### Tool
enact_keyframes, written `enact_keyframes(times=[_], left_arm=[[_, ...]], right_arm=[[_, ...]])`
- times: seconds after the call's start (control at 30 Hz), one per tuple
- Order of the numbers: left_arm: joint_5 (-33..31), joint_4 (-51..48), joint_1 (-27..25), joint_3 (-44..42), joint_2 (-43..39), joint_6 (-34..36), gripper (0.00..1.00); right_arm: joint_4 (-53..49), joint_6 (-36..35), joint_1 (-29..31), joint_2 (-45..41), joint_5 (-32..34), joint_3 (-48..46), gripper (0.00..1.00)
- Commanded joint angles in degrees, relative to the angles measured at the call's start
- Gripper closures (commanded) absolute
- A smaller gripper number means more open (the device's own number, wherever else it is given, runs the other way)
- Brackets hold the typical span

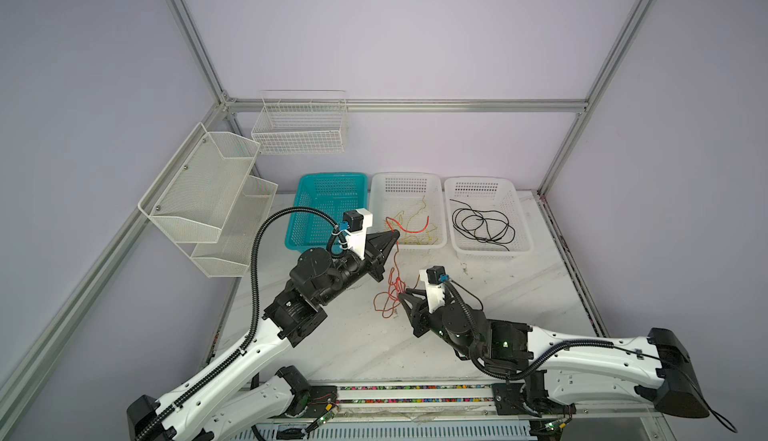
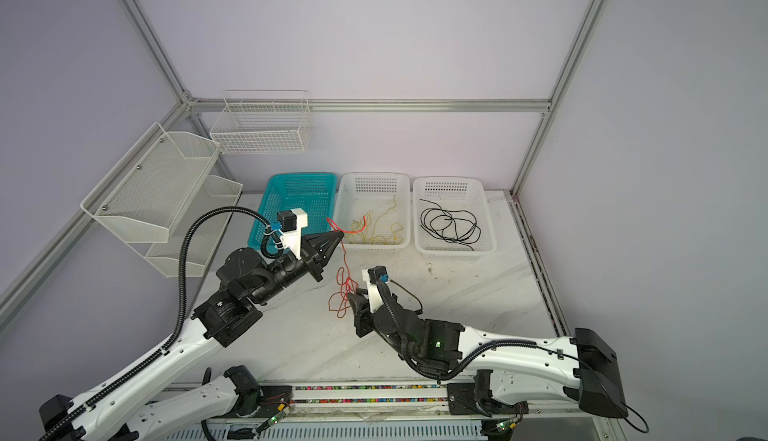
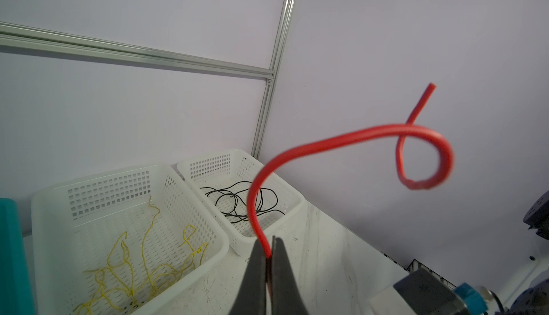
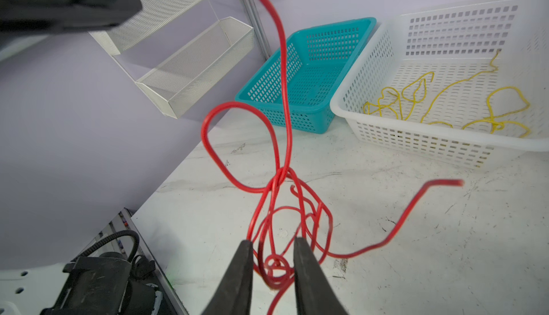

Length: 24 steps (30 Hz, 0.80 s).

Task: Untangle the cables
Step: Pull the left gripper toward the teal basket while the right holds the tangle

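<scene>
Currently the yellow cable [image 4: 493, 123] lies in the middle basket [image 4: 416, 142] and the black cable [image 1: 478, 227] in the right basket [image 1: 490, 252]. My left gripper [image 3: 269, 239] clamps the red cable [image 4: 285, 90], which hangs knotted over the table [image 4: 445, 254]. My right gripper [image 4: 273, 243] straddles its loops with jaws apart.

— Where is the red cable [image 3: 356, 136]?
— It is pinched near one end in the closed left gripper [image 3: 271, 239], above the table [image 1: 498, 314]. The short free end curls into a small loop in the air. The long part hangs down into a knotted bunch of loops above the table.
— And that bunch?
— It sits between the parted fingers of the right gripper [image 4: 273, 242], and one loose end trails off sideways.
— The others?
— The yellow cable [image 4: 495, 124] lies kinked and looped in the middle white basket [image 1: 405, 175]. The black cable [image 1: 483, 222] lies in loose coils in the right white basket [image 1: 478, 180].
</scene>
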Motion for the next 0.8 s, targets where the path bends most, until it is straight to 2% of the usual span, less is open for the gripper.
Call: enact_keyframes(times=[0.0,0.2,0.53,0.6,0.67,0.77], left_arm=[[0.96,3.24,-0.19,-1.94,-1.27,0.77,1.00],[1.14,3.40,-0.16,-2.47,-1.94,0.38,1.00],[1.05,4.05,-0.14,-3.94,-3.20,-0.99,1.00],[1.06,4.24,-0.15,-4.15,-3.42,-1.22,1.00],[0.90,4.27,-0.15,-4.23,-3.75,-1.03,1.00],[-0.43,3.16,-0.16,-3.74,-4.99,0.31,1.00]], right_arm=[[1.45,-1.02,0.28,1.40,1.25,1.01,0.75],[1.99,-1.26,0.28,1.81,3.91,1.18,0.80],[5.50,-3.04,0.28,3.10,3.89,1.46,0.80],[5.50,-3.02,0.28,3.61,4.39,1.34,0.85],[5.68,-3.03,0.28,3.98,5.02,1.02,0.98],[4.89,-2.01,0.28,4.16,6.10,0.79,1.00]])
